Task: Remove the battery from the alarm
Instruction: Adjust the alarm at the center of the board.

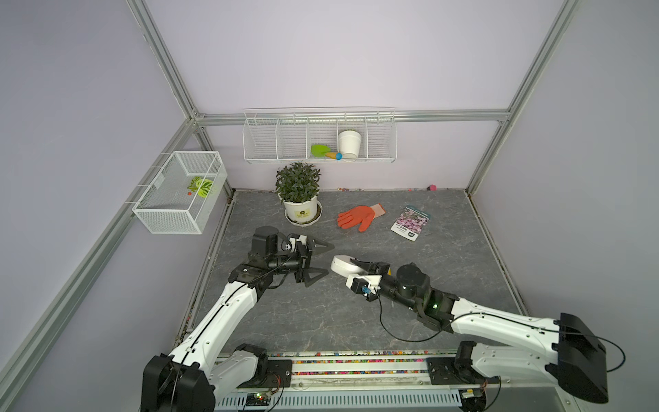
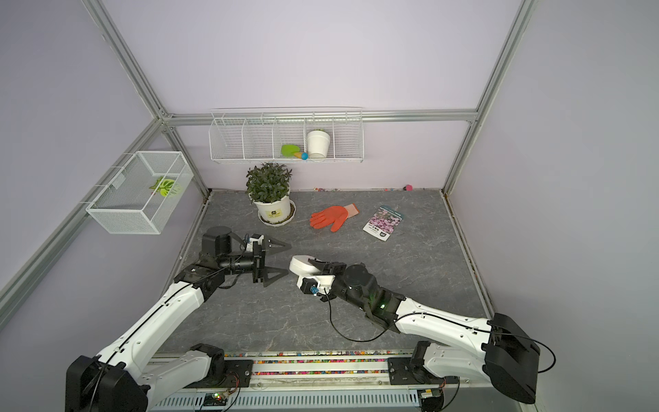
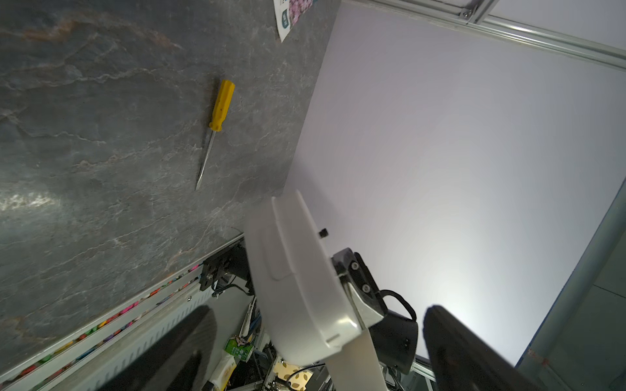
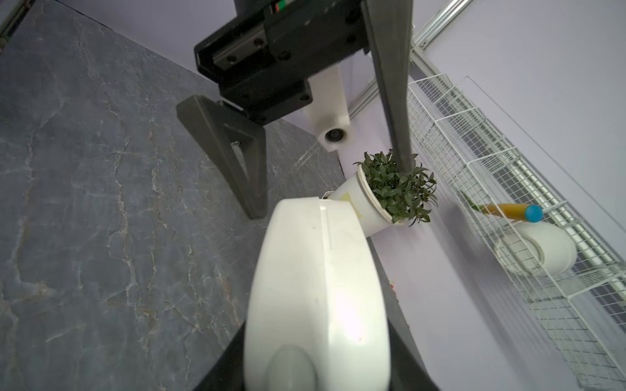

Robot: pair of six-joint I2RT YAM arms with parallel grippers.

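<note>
**Alarm** (image 1: 340,265) (image 2: 299,265): white, rounded-square plastic clock. It is held off the tabletop, towards the middle of the workspace and between the two grippers. The right wrist view (image 4: 318,287) shows it edge-on, and the left wrist view (image 3: 298,281) shows a plain white face with a seam.

**Battery**: cannot be made out in any view.

**Right gripper** (image 1: 351,267) (image 2: 311,266): clamped on the alarm, with one black finger lying across each broad face.

**Left gripper** (image 1: 330,259) (image 2: 289,259): jaws spread wide and holding nothing. It points at the alarm from just beside it, without touching.

**Table** (image 1: 321,321): grey marbled surface.

**Screwdriver** (image 3: 216,118): yellow handle, lying flat on the table. Seen fully only in the left wrist view.

**Potted plant** (image 1: 299,185): green, in a white pot on a saucer at the back of the table.

**Glove** (image 1: 358,217): orange, lying flat beside the potted plant.

**Seed packet** (image 1: 410,222): printed with purple flowers, lying beside the glove.

**Wire shelf** (image 1: 260,142): white, divided into compartments, fixed to the back wall. It holds:
- an empty white pot (image 1: 350,143)
- a green toy trowel (image 1: 322,151) in the compartment next to that pot

**Mesh basket** (image 1: 167,217): white, mounted on the frame at the side. It holds a green leaf-shaped item (image 1: 200,186).
</note>
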